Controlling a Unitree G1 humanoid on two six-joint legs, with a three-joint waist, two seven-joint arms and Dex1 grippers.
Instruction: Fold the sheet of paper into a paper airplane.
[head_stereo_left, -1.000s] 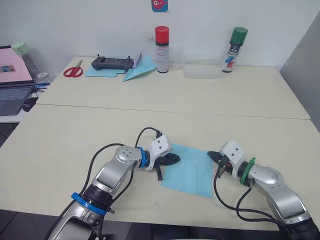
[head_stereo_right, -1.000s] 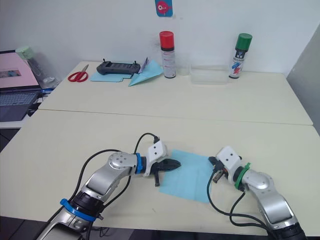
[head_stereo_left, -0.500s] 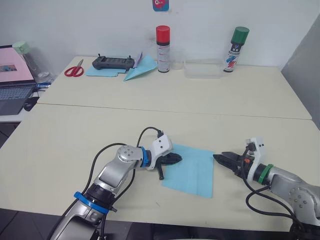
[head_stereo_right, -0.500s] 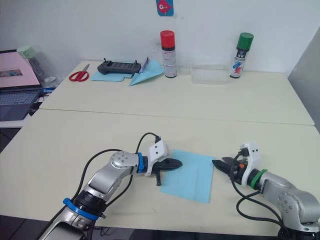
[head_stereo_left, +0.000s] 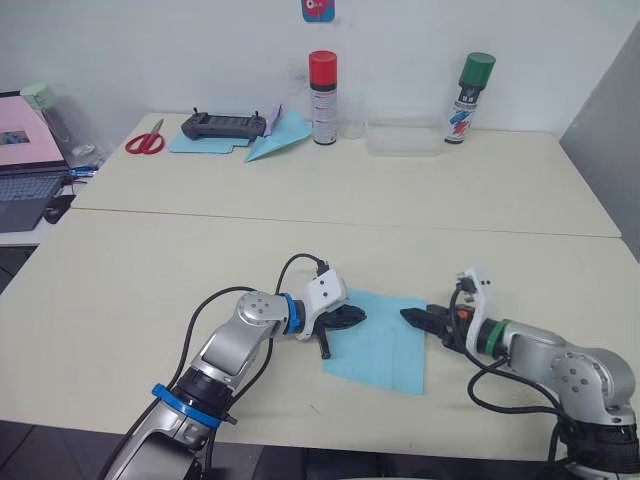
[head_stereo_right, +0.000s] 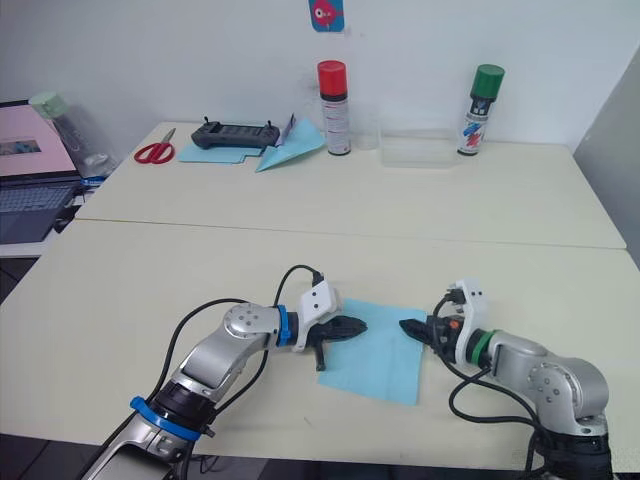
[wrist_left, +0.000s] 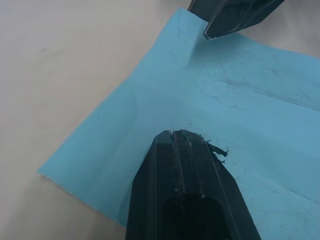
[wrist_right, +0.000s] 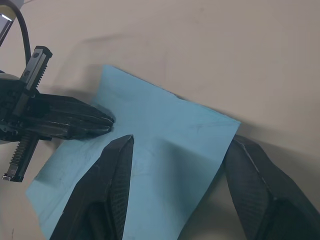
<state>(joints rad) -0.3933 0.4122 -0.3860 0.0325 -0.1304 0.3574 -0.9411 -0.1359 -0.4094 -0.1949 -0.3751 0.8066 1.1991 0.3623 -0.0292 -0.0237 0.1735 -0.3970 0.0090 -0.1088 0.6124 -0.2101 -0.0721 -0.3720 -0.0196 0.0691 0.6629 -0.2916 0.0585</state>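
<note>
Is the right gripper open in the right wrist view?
Yes, the right gripper is open: its two black fingers stand wide apart over the sheet of paper.

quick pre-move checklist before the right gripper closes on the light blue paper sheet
1. Thin light-blue paper sheet lies flat on the cream table: ok.
2. Left gripper, fingers together, presses on the sheet's left part: ok.
3. Right gripper is open: ok.
4. The sheet's right edge lies between the right gripper's fingers: ok.
5. Whether those fingers straddle only the paper, not the tabletop: cannot tell.
6. Folded light-blue paper dart and red scissors sit at the far side, away from the fold: ok.
</note>
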